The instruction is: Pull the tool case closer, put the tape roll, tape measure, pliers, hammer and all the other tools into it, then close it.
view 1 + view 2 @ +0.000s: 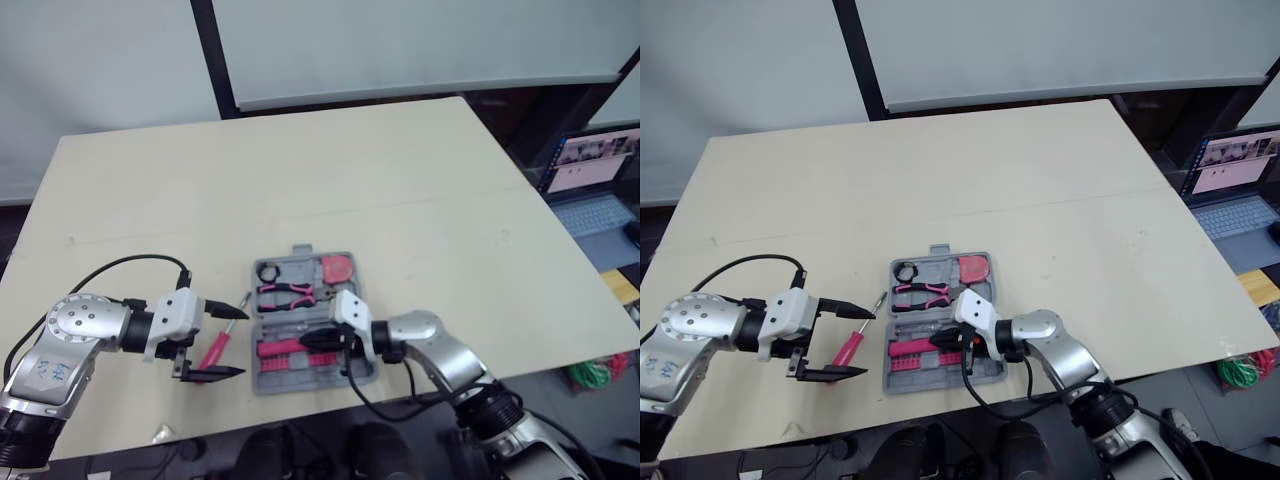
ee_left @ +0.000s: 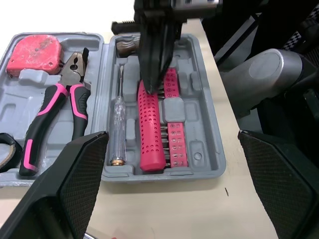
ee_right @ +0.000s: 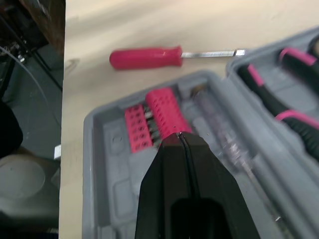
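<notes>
Much of the pink handle hides under clenched right fingers; left fingers spread apart

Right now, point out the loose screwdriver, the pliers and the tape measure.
screwdriver [image 3: 147, 57], right wrist view, middle of the pink handle.
pliers [image 2: 71, 77], left wrist view, the joint below the jaws.
tape measure [image 2: 32, 50], left wrist view, centre of the red casing.

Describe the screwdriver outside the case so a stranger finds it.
On the beige table, find the open grey tool case near the robot. Beside it, on the robot's left, lies the screwdriver: pink handle, bare metal shaft, outside the case while the rest sit inside.
</notes>
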